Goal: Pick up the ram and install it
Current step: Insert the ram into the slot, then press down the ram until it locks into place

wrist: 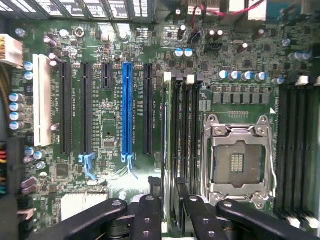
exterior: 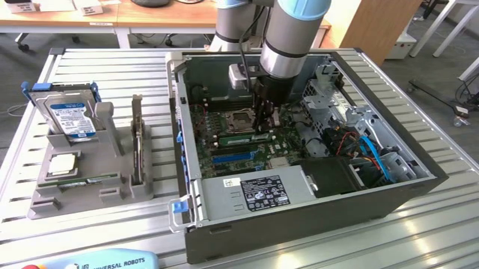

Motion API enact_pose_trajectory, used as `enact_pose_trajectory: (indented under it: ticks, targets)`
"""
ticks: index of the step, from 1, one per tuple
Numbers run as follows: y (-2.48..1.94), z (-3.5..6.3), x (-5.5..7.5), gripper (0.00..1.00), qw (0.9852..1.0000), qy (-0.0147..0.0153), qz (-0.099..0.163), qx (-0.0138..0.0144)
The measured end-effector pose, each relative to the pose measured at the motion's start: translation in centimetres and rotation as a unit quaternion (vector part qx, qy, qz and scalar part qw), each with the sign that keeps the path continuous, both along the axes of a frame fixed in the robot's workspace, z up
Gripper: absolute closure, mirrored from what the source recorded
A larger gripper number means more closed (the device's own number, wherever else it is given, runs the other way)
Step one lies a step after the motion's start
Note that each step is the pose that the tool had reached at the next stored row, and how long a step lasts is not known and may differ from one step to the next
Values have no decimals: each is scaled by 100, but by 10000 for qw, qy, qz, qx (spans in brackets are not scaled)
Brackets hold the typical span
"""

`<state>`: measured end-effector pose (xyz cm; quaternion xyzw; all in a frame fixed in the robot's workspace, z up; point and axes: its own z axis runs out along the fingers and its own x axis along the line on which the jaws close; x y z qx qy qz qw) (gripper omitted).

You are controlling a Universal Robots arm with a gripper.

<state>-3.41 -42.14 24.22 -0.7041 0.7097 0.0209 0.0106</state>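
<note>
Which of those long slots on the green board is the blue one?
The blue slot stands between black slots; a white slot ends the row.

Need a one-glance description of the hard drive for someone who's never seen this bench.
On the exterior view's left, a grey holder sits on the slatted table beside the open PC case. The hard drive stands upright at its far end. Unlike the flat square processor and the dark card on edge nearby, it has blue side rails and a blue-and-white label.
</note>
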Motion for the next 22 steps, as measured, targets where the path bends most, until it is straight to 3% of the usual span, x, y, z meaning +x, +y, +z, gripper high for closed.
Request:
enact_pose_trajectory:
  ticks: [13,22]
  targets:
    - [0,320,0,75,10000,0,0,0]
    - [0,353,0,75,10000,0,0,0]
